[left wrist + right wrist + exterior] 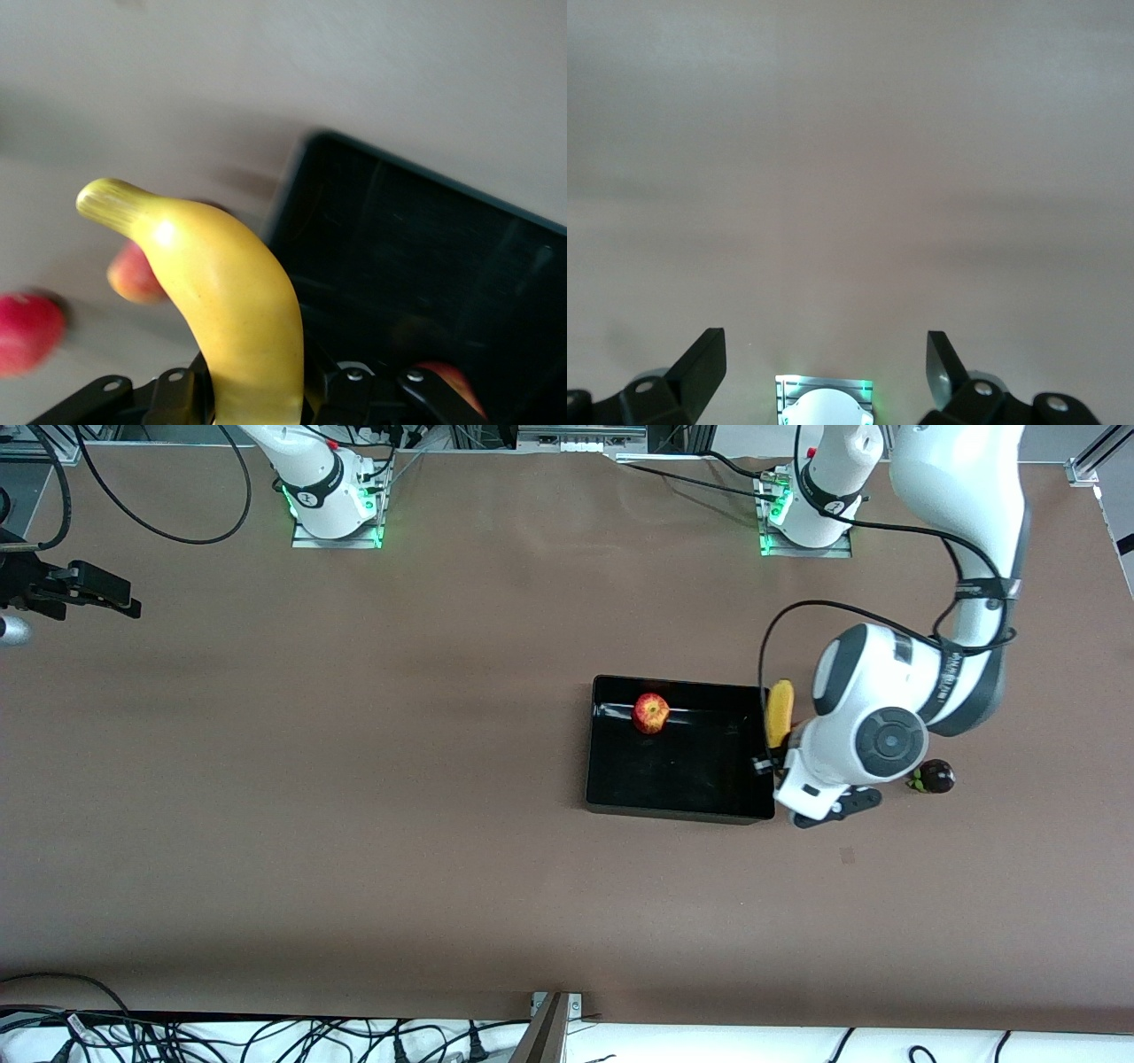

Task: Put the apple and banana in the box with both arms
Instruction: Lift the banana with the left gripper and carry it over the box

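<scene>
The black box lies on the brown table, and the red-and-yellow apple rests inside it near the wall toward the robots' bases. My left gripper is shut on the yellow banana, which it holds over the box's rim at the left arm's end. In the left wrist view the banana rises from between the fingers of the left gripper, with the box beside it. My right gripper waits open and holds nothing over the right arm's end of the table; the right gripper faces bare table.
A dark round fruit with a green stem lies on the table just past the left arm's wrist. Two reddish fruits lie outside the box. The right arm's base shows between the right fingers.
</scene>
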`<state>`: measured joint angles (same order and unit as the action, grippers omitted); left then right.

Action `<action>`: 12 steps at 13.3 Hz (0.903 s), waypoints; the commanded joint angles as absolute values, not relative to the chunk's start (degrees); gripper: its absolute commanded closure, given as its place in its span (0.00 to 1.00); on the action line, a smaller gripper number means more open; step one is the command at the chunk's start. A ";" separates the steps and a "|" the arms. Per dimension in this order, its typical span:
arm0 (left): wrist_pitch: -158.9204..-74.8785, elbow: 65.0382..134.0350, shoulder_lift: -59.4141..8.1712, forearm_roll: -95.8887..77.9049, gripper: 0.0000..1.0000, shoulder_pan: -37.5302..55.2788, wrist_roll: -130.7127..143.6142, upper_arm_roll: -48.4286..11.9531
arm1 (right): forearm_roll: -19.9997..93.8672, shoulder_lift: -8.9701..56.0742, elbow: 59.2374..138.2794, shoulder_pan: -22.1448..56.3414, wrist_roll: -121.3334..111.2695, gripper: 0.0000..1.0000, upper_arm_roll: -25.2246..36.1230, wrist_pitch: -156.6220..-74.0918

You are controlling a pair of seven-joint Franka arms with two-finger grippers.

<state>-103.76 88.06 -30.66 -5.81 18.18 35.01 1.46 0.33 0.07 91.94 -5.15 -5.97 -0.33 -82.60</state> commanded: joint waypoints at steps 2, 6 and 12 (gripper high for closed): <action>-105.02 89.12 -31.63 -11.25 1.00 20.65 36.74 2.64 | 1.67 0.26 90.97 -5.54 -6.33 0.00 0.70 -81.47; -109.59 89.83 -34.36 -12.57 1.00 21.79 38.23 2.64 | 3.08 0.26 90.97 -5.54 -6.24 0.00 1.14 -81.47; -112.50 89.82 -35.86 -12.48 1.00 22.85 41.04 2.64 | 3.16 0.97 90.97 -5.71 -6.42 0.00 4.04 -81.74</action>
